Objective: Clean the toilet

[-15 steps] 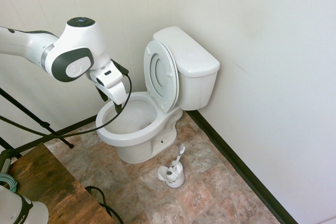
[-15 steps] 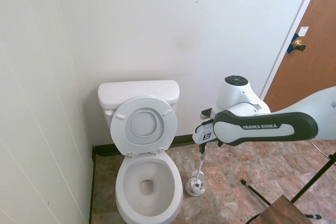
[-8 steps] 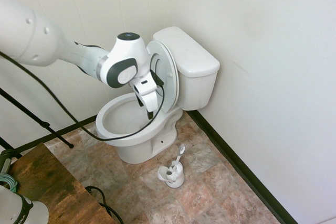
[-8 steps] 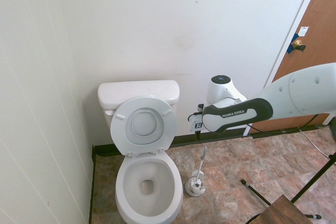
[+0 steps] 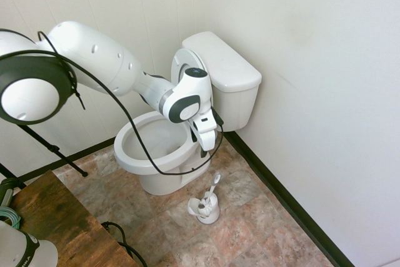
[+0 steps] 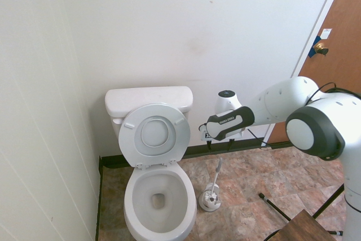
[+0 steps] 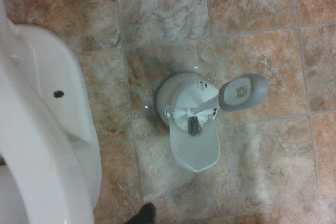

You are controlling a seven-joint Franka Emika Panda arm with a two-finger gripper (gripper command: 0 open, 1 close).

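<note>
Grey-and-white plastic brush [image 6: 218, 166] leans, lower centre of frame; match spread, empty pincer [image 6: 219, 145] to its tilt before gripping.

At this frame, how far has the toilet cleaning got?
Done: nothing visibly cleaned; the white ceramic toilet only has its round white lid raised.
In hand: nothing; the open dark-fingered pincer hangs above the floor.
Left: apparently everything, from grasping the grey-and-white brush, standing in its white plastic holder, to scrubbing the bowl.

Toilet [image 6: 159, 201]: glossy white ceramic. Brush holder [image 7: 194, 145]: smooth plastic. Table [image 5: 59, 226]: brown wood. Door [image 6: 333, 43]: wood-look, knob [image 6: 321, 49] shiny metal.
</note>
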